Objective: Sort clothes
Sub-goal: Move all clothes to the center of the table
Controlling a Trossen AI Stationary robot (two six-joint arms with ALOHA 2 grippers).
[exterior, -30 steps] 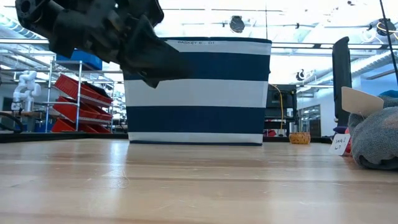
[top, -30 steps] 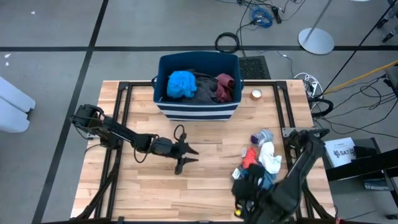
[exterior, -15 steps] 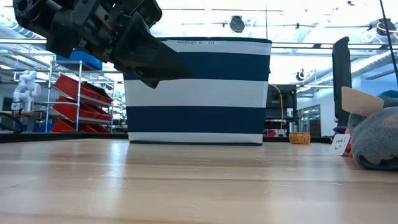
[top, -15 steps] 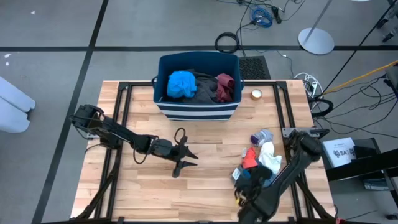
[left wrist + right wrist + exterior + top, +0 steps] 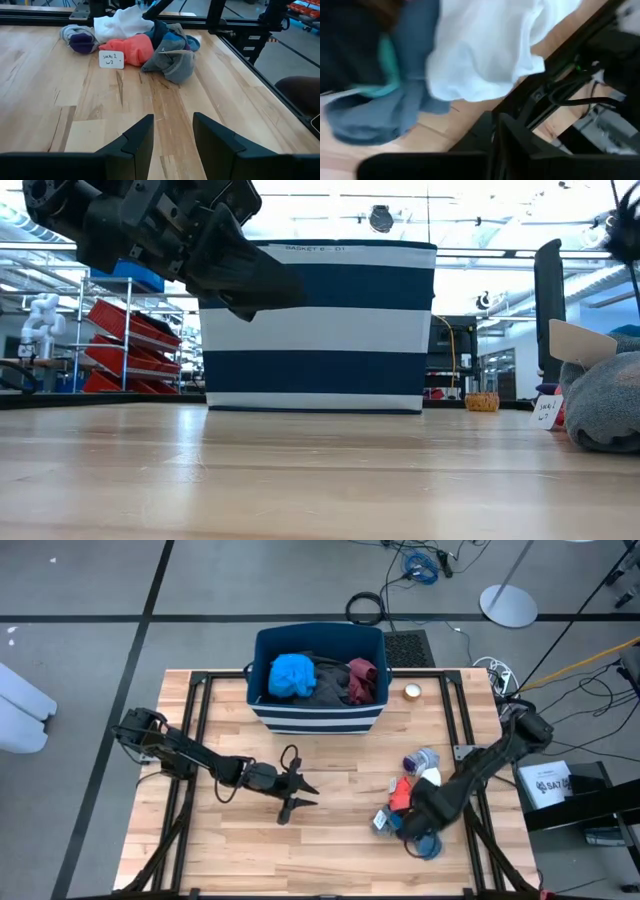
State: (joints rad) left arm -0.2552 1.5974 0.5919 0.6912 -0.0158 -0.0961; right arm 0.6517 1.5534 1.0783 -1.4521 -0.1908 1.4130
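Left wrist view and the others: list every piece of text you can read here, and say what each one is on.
"socks 2", with a smaller scrawl below it that is too small to read: handwritten on the white card leaning against the clothes.
A line of small print along the top edge of the striped bin, low view: too blurred to read surely.
A tag by the grey cloth, low view: handwritten, unreadable.
A white label beside the table, high view: unreadable.

The bin (image 5: 318,712) is dark blue with white stripes, holding a bright blue top (image 5: 293,675), dark grey cloth (image 5: 328,682) and a maroon garment (image 5: 362,678). At four o'clock on the pale wooden table (image 5: 230,840), the pile shows red (image 5: 402,792), white (image 5: 430,778) and grey-blue (image 5: 421,759) pieces.
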